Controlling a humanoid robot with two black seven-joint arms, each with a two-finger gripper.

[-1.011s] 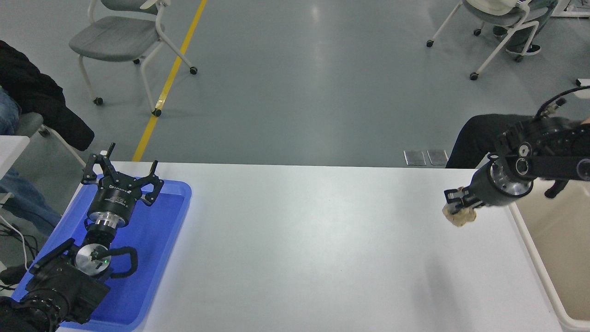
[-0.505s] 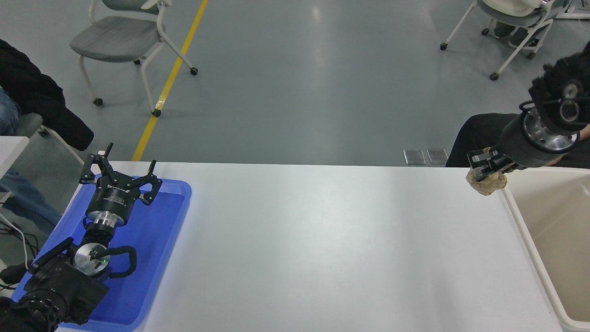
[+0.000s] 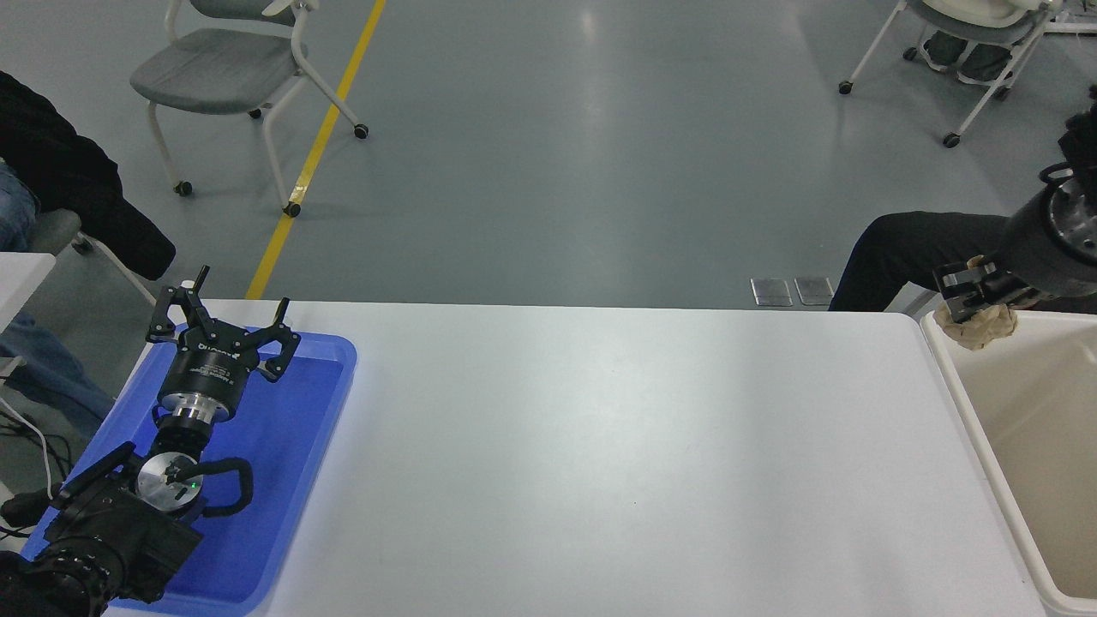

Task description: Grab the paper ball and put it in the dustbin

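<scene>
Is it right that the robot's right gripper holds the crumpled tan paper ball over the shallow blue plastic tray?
Not quite. In the head view the right gripper holds the crumpled tan paper ball at the far rim of the cream-beige plastic dustbin, not the tray.

Over the last second my right gripper (image 3: 964,296) carried the paper ball (image 3: 977,327) rightward and up, off the white table (image 3: 600,463); it now hangs over the far left corner of the dustbin (image 3: 951,377), and my forearm has swung out of frame
</scene>
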